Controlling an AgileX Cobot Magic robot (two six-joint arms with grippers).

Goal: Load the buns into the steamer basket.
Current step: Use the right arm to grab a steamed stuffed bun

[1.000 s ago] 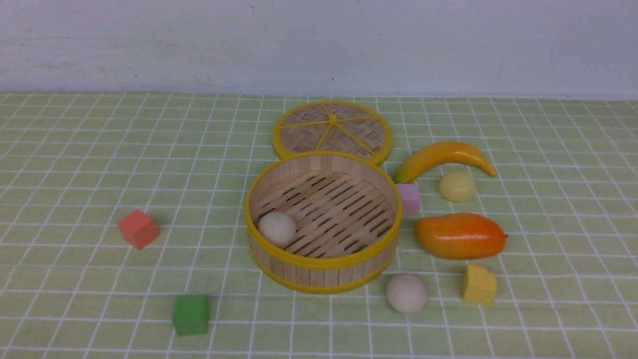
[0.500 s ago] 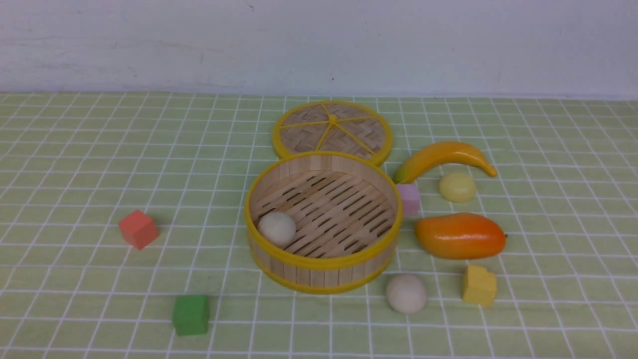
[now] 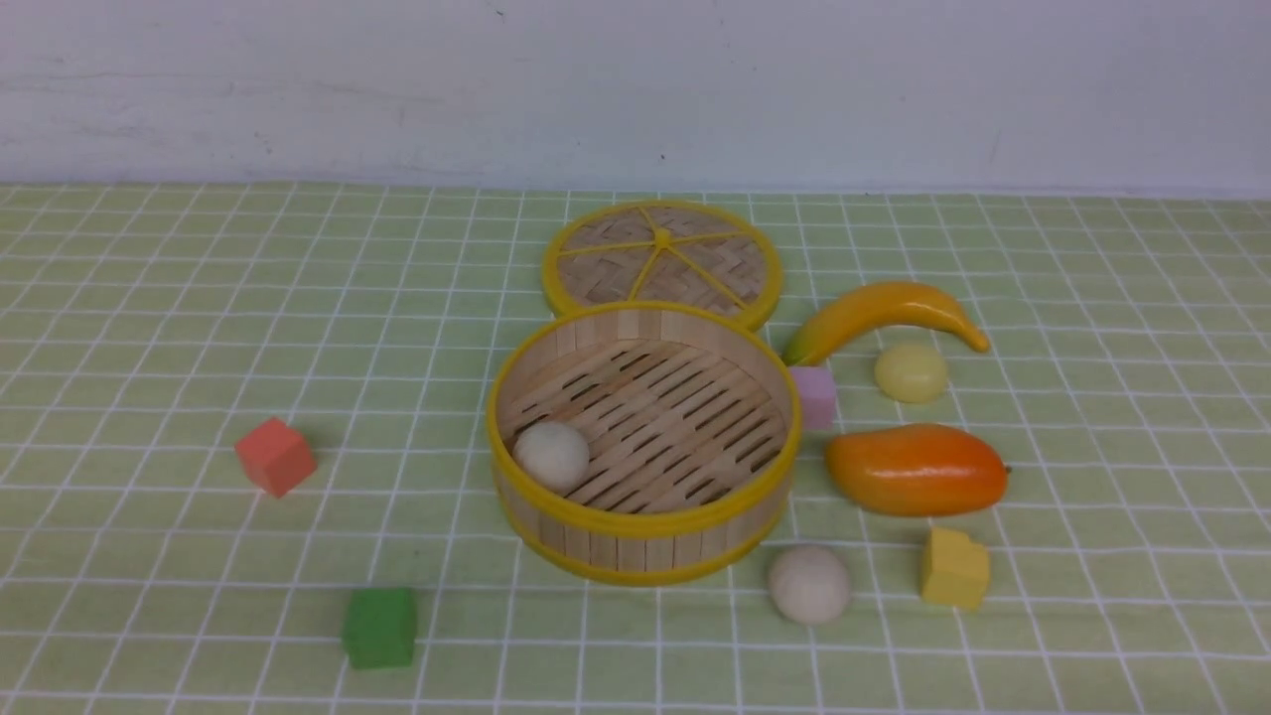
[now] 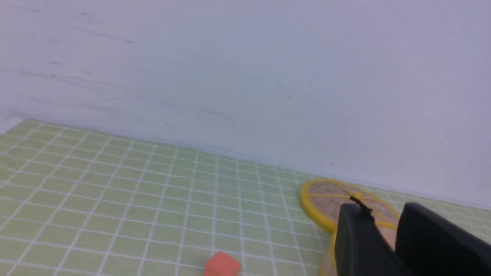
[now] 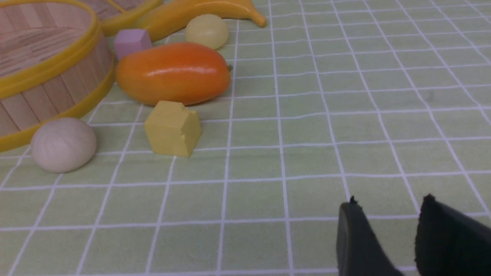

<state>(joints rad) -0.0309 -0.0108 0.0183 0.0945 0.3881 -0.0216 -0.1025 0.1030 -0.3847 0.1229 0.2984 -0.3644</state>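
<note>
The steamer basket (image 3: pixel 635 549) stands mid-table with one off-white bun (image 3: pixel 552 455) on its slatted floor at the near left. A second off-white bun (image 3: pixel 809 584) lies on the cloth just right of the basket's front; the right wrist view shows this bun (image 5: pixel 63 144) beside the basket wall (image 5: pixel 46 82). The pale yellow bun (image 3: pixel 911 372) rests under the banana, also seen as a yellow bun (image 5: pixel 207 31) in the right wrist view. My left gripper (image 4: pixel 383 214) is open and empty, above the cloth. My right gripper (image 5: pixel 389 207) is open and empty, low over bare cloth. Neither gripper shows in the front view.
The woven lid (image 3: pixel 662 260) lies behind the basket. A banana (image 3: pixel 884 310), pink cube (image 3: pixel 816 395), mango (image 3: pixel 916 469) and yellow cube (image 3: pixel 955 568) crowd the right side around the buns. A red cube (image 3: pixel 275 456) and green cube (image 3: pixel 380 627) sit left.
</note>
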